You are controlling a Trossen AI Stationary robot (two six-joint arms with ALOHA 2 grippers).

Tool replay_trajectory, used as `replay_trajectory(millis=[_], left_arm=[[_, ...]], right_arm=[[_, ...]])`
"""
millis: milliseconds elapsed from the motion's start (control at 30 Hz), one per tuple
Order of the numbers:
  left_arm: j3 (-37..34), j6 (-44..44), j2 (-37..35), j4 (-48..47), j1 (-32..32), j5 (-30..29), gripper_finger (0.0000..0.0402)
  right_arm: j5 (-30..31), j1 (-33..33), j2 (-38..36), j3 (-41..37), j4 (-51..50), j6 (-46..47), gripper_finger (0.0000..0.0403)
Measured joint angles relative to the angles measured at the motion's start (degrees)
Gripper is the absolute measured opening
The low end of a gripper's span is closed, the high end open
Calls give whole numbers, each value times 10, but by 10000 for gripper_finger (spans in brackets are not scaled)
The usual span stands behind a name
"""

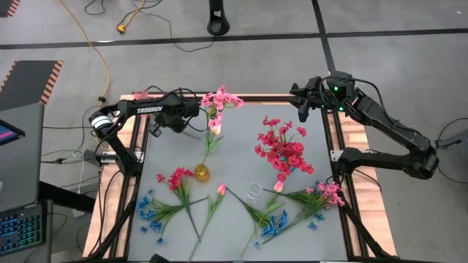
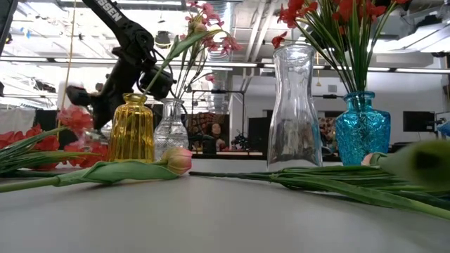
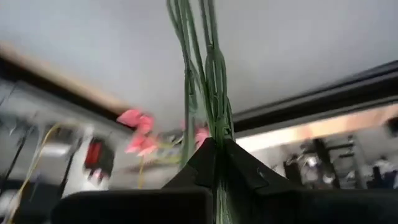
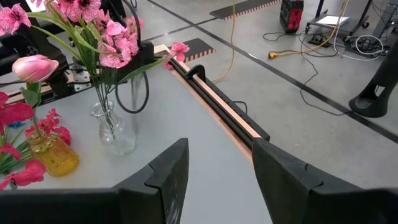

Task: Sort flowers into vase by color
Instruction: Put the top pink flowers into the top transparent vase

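Left gripper (image 3: pixel 214 149) clamped tight on green stems (image 3: pixel 208 74) of pink flowers (image 1: pixel 219 101). Right gripper (image 4: pixel 214 163) half-open, empty, above table (image 1: pixel 241 139) corner.

Vases (image 1: pixel 202 173) mid-table, loose flowers (image 1: pixel 175 197) in front, left hand (image 1: pixel 191 111) seemingly behind.
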Motion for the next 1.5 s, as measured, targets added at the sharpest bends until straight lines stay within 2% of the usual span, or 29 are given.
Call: replay_trajectory(millis=[167,467,700,867,967,1200,1500], left_arm=[[0,-18,0,-2,0,52,10],[0,-67,0,-1,0,55,49],[0,-102,0,-1,0,12,87],[0,-232,0,-3,0,-26,108],[0,-339,0,-15,0,15,109],[0,-523,0,-30,0,227,110],[0,-757,0,-29,0,307,110]], right_arm=[[0,0,0,0,0,0,203],[0,0,0,0,0,-2,203],[0,0,0,0,0,-2,203],[0,0,0,0,0,0,203],[0,0,0,0,0,0,203],[0,0,0,0,-1,0,203],[0,0,0,0,-33,0,203]])
